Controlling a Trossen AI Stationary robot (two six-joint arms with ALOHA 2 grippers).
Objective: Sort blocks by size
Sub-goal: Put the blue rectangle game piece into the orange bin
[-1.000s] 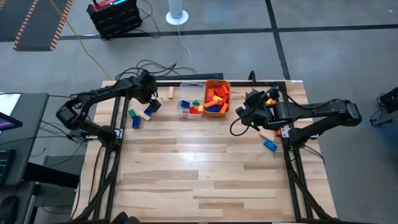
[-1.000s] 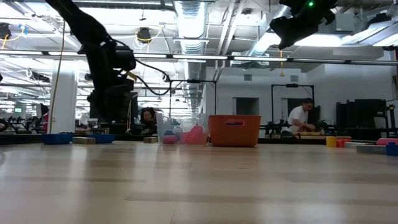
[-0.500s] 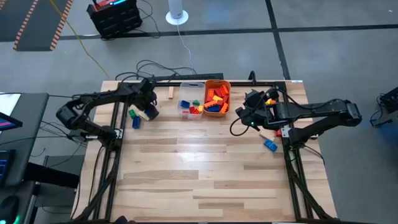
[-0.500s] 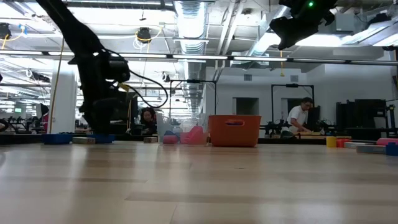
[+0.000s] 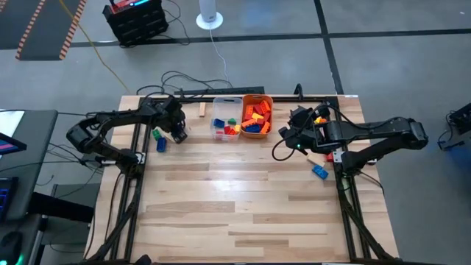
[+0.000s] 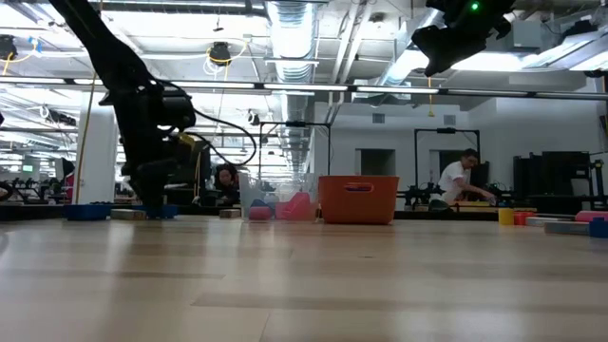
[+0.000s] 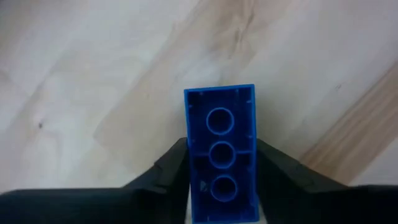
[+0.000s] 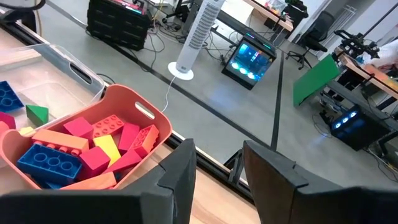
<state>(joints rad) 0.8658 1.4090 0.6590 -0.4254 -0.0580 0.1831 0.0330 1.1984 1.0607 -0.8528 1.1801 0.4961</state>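
A blue block (image 7: 221,155) lies on the table with its hollow underside up, and my left gripper (image 5: 177,132) is shut on it near the table's far left. A green block (image 5: 156,134) and another blue block (image 5: 160,144) lie just left of that gripper. My right gripper (image 5: 293,125) hangs open and empty, high above the table, right of the orange tub (image 5: 257,116). That tub is full of red, orange, yellow and blue blocks. The clear tub (image 5: 227,125) beside it holds a few blocks. My left gripper pinches the blue block's two long sides (image 7: 189,163) between its two fingers (image 7: 168,171), toward one end of it. The fingers come from above, pointing down, and lie across the block. The block's open side with three round tubes faces up; in the low view the gripper is at table level.
A blue block (image 5: 319,171) and a small one (image 5: 316,158) lie at the right edge under my right arm. A wooden bar (image 5: 202,110) lies by the far edge. The near half of the table (image 5: 235,213) is bare wood. A person shows in the room behind.
My left gripper has moved toward the table's near edge and come down from above the far-left corner to the blocks on the table, where it now stands at table level. My right arm has kept still.
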